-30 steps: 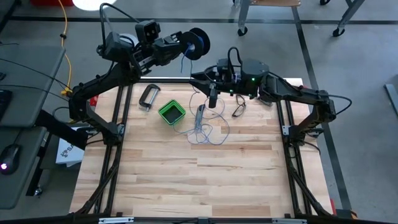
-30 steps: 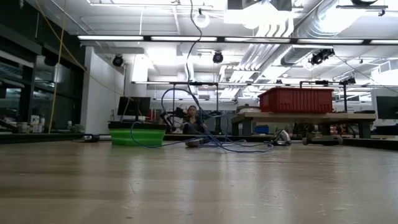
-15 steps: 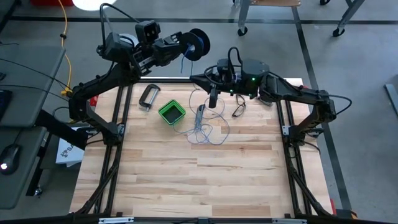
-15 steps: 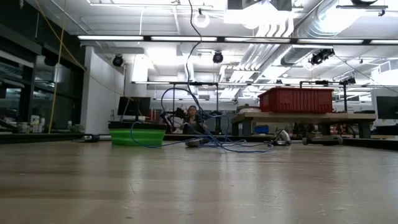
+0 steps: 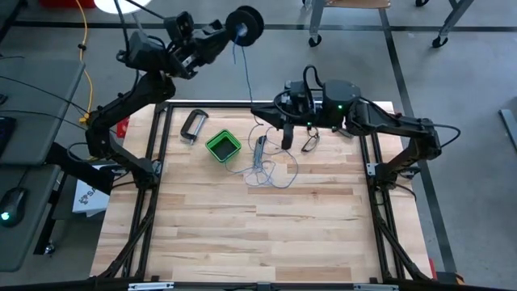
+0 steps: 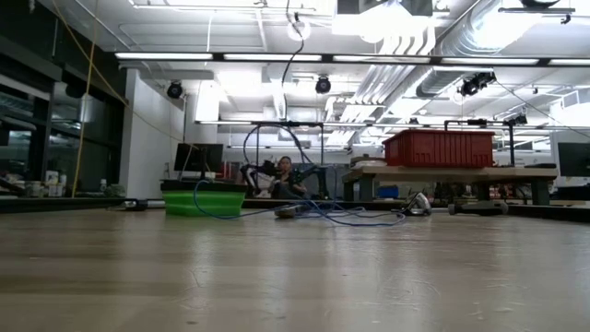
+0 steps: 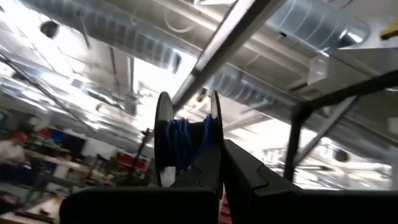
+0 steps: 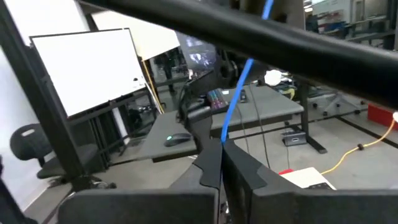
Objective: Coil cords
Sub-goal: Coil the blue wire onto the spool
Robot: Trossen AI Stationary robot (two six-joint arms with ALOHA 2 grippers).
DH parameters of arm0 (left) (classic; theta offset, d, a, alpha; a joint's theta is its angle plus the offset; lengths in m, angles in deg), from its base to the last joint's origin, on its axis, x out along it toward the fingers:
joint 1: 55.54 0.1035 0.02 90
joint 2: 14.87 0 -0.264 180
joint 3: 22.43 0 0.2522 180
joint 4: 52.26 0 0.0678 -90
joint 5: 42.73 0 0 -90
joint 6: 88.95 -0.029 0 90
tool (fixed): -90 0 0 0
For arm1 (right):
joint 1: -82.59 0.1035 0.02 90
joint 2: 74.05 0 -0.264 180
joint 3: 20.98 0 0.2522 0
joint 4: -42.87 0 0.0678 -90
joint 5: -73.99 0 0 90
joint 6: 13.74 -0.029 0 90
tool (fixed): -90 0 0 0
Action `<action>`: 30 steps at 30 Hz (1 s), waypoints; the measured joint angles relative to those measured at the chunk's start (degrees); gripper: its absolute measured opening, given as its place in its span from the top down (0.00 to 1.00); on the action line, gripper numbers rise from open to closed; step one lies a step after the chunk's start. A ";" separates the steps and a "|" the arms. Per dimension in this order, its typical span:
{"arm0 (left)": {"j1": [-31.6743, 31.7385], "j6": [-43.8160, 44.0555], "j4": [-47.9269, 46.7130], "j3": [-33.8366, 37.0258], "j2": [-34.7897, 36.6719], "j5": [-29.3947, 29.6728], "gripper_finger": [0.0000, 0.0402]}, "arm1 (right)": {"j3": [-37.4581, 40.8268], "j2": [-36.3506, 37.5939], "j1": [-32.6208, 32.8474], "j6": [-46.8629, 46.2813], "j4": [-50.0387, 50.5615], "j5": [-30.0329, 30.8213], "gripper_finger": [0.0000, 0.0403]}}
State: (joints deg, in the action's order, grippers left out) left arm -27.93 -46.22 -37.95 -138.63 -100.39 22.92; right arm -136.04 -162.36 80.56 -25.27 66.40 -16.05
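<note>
Wooden counter lies mostly bare toward its near edge, no writing legible anywhere. One green box sits near the far edge, one blue-grey wire tangled just beside it. My left claw, beyond the far edge, clamps one dark spool. My right claw pinches the wire rising from the tangle.

Looks like an industrial lab/workshop: exposed ceiling ducts, red bin on workbench, whiteboard.
</note>
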 joint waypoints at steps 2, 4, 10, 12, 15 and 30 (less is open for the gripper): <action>1.04 -0.78 -0.61 0.00 0.18 -0.76 1.00 | 0.00 0.70 0.31 0.02 0.83 0.02 1.00; 2.23 0.29 -3.02 0.00 0.80 -1.65 1.00 | 0.00 1.49 0.43 0.01 1.91 0.00 1.00; 4.68 0.56 -21.80 -0.07 4.89 -3.65 1.00 | 0.02 4.88 0.50 1.49 6.73 0.45 1.00; 4.75 -0.04 -29.32 -0.09 6.45 -3.65 1.00 | 0.02 5.98 0.50 2.53 7.74 1.51 1.00; 4.69 -1.37 -39.05 -0.09 8.59 -3.83 1.00 | 0.02 7.23 0.43 3.36 8.86 3.43 1.00; -4.52 1.27 -57.86 -0.11 7.38 -11.24 1.00 | 0.02 8.50 -3.68 5.06 6.32 2.45 1.00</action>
State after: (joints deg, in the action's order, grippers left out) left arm -32.45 -44.95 -95.81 -138.74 -93.01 11.68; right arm -136.01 -153.87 76.88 -20.21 72.73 -13.60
